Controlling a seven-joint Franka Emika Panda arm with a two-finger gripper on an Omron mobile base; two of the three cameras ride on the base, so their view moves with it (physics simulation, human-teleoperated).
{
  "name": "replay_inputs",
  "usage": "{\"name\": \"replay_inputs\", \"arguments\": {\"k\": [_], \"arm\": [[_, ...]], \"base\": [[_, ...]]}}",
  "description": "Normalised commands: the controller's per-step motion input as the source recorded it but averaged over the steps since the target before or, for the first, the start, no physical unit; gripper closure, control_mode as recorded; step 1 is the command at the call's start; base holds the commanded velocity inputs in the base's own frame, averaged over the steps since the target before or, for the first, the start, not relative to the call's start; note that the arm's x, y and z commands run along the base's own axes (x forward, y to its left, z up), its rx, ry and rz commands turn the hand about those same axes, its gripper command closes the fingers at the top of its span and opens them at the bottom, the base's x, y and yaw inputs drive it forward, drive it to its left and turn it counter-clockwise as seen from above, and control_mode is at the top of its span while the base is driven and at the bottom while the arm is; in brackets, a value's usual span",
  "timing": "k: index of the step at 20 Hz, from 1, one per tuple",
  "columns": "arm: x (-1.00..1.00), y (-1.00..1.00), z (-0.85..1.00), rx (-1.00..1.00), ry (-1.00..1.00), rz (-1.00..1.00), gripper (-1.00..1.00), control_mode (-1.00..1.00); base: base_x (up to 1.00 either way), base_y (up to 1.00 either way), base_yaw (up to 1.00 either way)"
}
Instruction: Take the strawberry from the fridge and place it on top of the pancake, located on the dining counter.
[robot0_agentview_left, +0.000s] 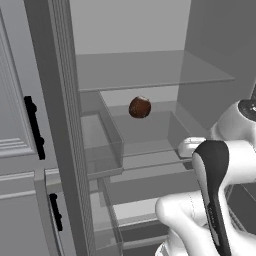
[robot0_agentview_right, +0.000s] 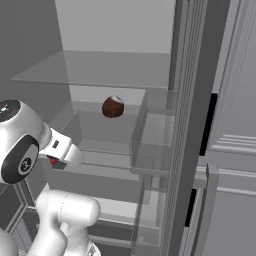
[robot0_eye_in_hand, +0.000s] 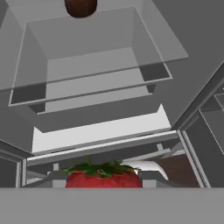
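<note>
The arm (robot0_agentview_left: 212, 200) rises from the base, folds at a dark-banded elbow and reaches forward into the open fridge (robot0_agentview_left: 150, 75). In the right base view the wrist (robot0_agentview_right: 20, 142) angles toward the lower shelves, and a speck of red shows just under the white hand, at the front of the shelf.

Down at the hand view: the strawberry (robot0_eye_in_hand: 104, 177) sits right at the bottom edge, green leaves on top, red body cut off by the frame, pressed close to the camera. It looks to be between the jaws, but the tips themselves are hidden, so I cannot tell how wide they stand or whether they truly hold it.

Beyond the berry, glass shelves (robot0_eye_in_hand: 96, 70) and a clear drawer step away toward the back wall. A dark reddish-brown lump (robot0_agentview_left: 139, 107) rests on the upper shelf, well apart from the hand and above it.

The fridge door stands open at the side, its ribbed edge (robot0_agentview_right: 187, 125) running top to bottom. Past it, light grey cabinets (robot0_agentview_left: 17, 150) with black handles (robot0_agentview_left: 34, 127).

No labels or writing can be read anywhere.
</note>
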Motion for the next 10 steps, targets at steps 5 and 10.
{"name": "replay_inputs", "arguments": {"k": [5, 10], "arm": [[0.00, 0.00, 0.00, 0.00, -0.02, 0.00, 1.00, -1.00], [0.00, 0.00, 0.00, 0.00, 0.00, 0.00, 1.00, -1.00]], "base": [[0.00, 0.00, 0.00], [0.00, 0.00, 0.00]]}}
